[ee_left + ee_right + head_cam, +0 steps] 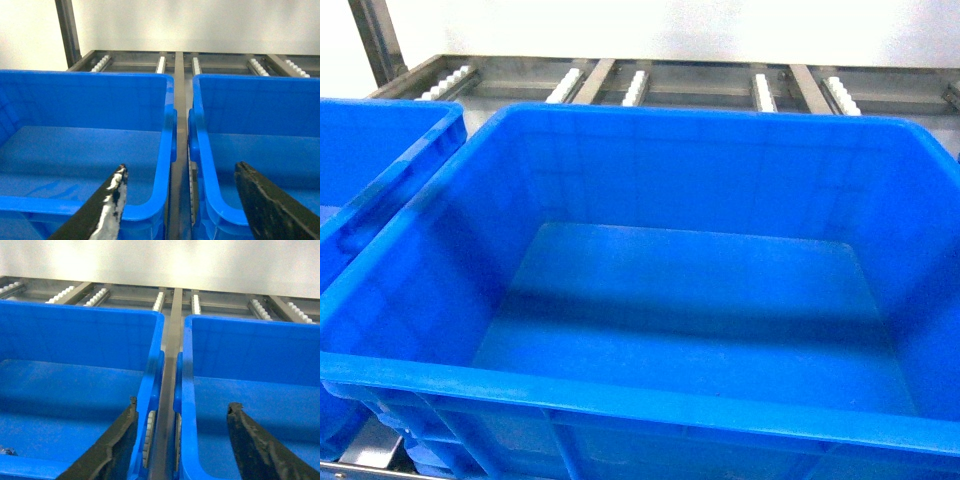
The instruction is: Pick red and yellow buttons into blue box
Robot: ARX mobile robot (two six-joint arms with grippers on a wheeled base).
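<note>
The blue box [620, 400] is seen filling the head view, on a metal roller rack [620, 85]; only its bare floor is presented. A second blue crate [370, 170] is placed just beside its left wall. No buttons can be made out in any view. The left gripper [180, 192] is held with fingers spread, above the gap between two crates. The right gripper [182, 427] is likewise spread wide, empty, above a similar gap.
</note>
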